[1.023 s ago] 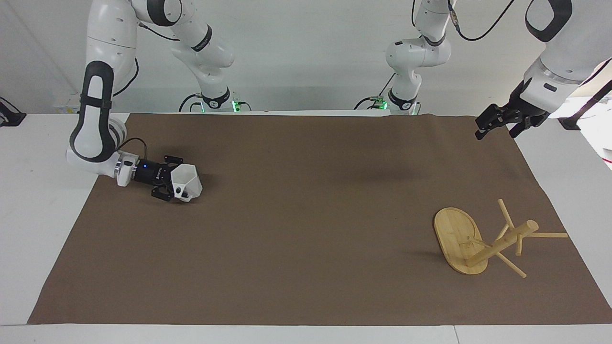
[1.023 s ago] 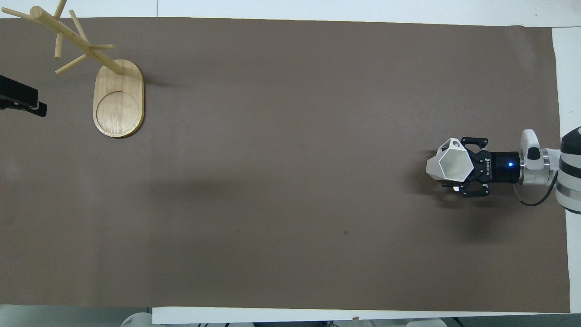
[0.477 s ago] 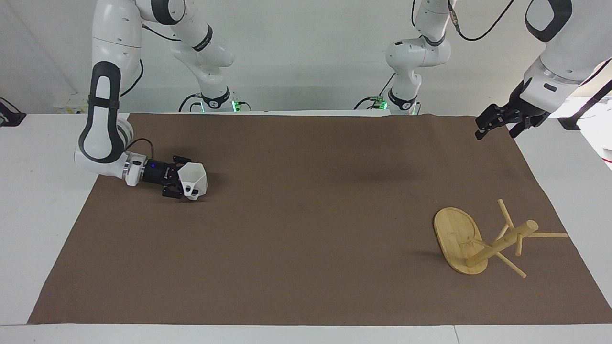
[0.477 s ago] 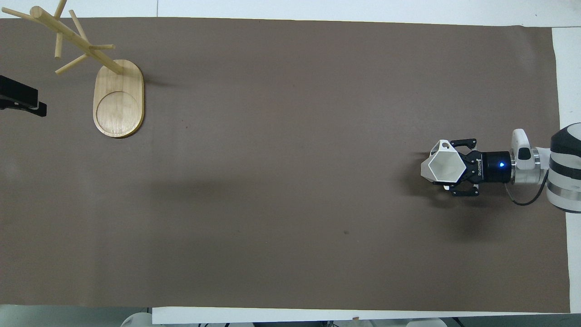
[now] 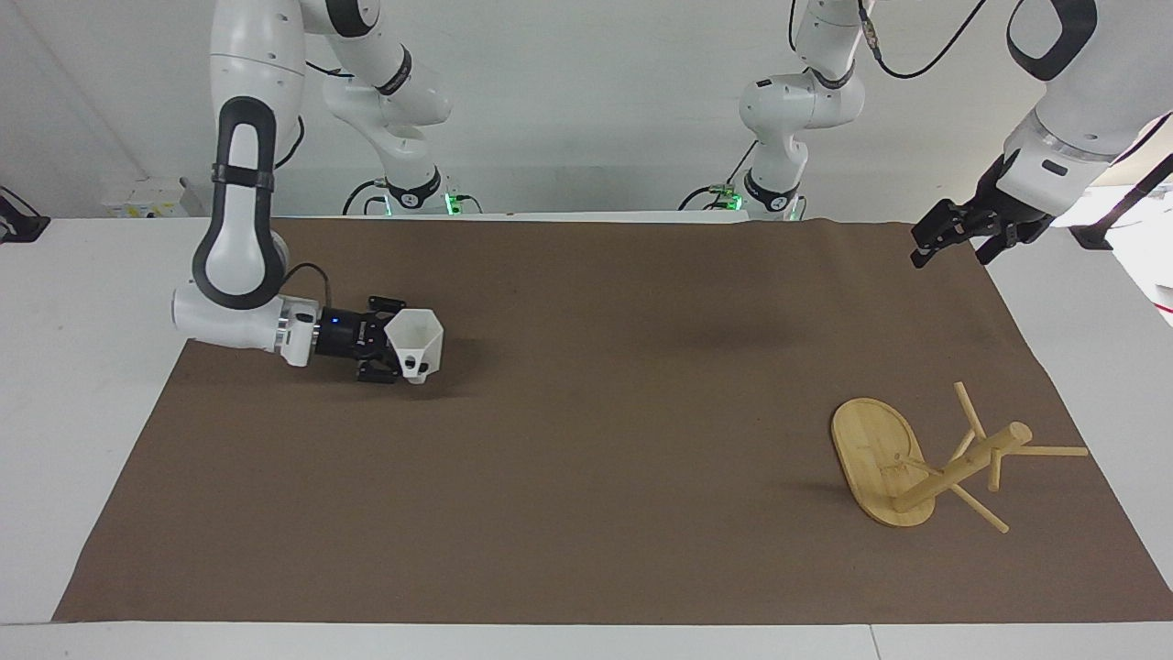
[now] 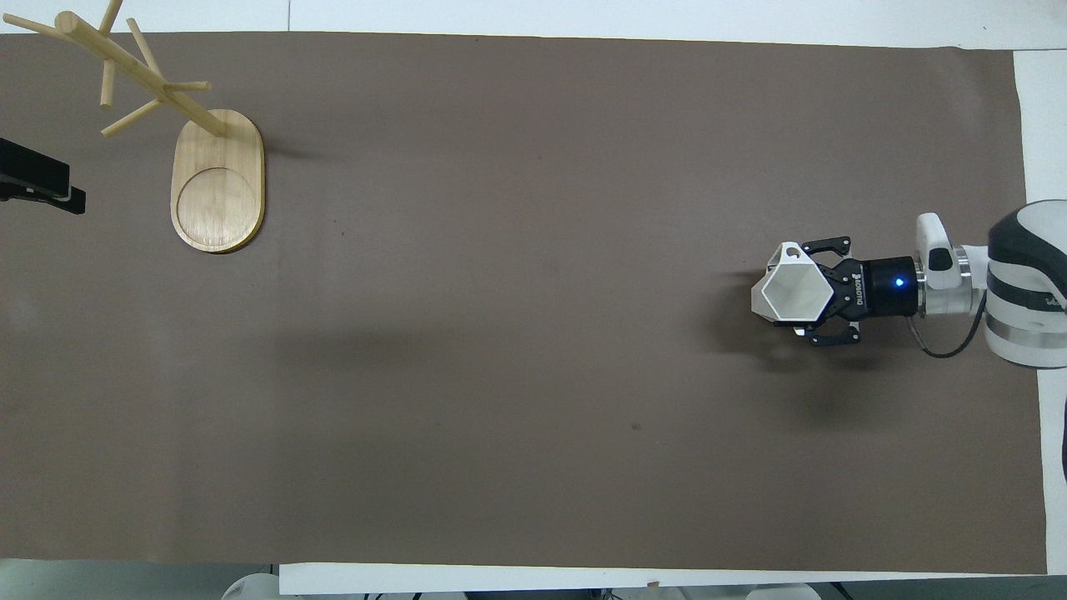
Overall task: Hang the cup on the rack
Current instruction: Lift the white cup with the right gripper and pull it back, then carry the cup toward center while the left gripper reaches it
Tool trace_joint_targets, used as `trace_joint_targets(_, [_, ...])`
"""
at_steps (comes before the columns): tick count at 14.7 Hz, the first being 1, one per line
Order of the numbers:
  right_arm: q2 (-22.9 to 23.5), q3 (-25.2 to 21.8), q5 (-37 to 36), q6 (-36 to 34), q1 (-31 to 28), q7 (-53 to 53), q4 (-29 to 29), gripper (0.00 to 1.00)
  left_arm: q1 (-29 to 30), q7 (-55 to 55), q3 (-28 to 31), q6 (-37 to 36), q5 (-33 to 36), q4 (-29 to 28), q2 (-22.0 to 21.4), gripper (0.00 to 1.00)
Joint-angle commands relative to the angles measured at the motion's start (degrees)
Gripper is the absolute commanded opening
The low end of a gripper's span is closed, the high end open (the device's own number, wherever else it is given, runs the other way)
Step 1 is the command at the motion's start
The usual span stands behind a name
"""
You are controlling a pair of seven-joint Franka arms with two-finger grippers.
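The white faceted cup (image 5: pixel 417 341) is held in my right gripper (image 5: pixel 401 353), which is shut on it. The gripper lies level, low over the brown mat near the right arm's end of the table. The cup's mouth faces up and its handle shows on its outer side in the overhead view (image 6: pixel 790 292). The right gripper also shows there (image 6: pixel 821 292). The bamboo rack (image 5: pixel 953 467) stands upright on its oval base (image 6: pixel 217 179) near the left arm's end of the table. Its pegs are bare. My left gripper (image 5: pixel 953 240) waits open in the air beside the rack, above the mat's edge.
The brown mat (image 5: pixel 586 440) covers most of the white table. Only the rack stands on the mat between the cup and the left arm's end.
My right gripper has carried the cup toward the middle of the table. The left arm and the rack have not moved.
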Motion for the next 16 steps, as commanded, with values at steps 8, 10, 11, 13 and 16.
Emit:
trace_joint_targets(8, [-4.15, -0.18, 15.34, 21.67, 23.31, 17.91, 4.57, 0.25, -10.39, -9.05, -0.98, 11.29, 1.11, -12.98, -7.09, 1.00])
trace_joint_targets(10, [-4.15, -0.18, 15.34, 25.01, 26.13, 19.68, 5.10, 0.25, -16.55, -18.37, -1.06, 16.30, 1.11, -13.52, -7.18, 0.99])
trace_joint_targets(11, [-4.15, -0.18, 15.34, 26.15, 26.84, 19.68, 5.10, 0.26, -19.36, -21.89, -1.06, 17.54, 1.02, -13.35, -6.57, 0.99])
trace_joint_targets(13, [-4.06, -0.18, 15.34, 28.79, 28.50, 20.12, 5.10, 0.26, -25.43, -29.54, -1.06, 20.18, 0.93, -12.65, -4.55, 0.99])
trace_joint_targets(16, [-3.88, -0.09, 15.34, 30.91, 29.74, 20.82, 5.10, 0.26, -30.80, -37.82, -1.06, 22.30, 0.06, -8.97, -1.04, 0.99])
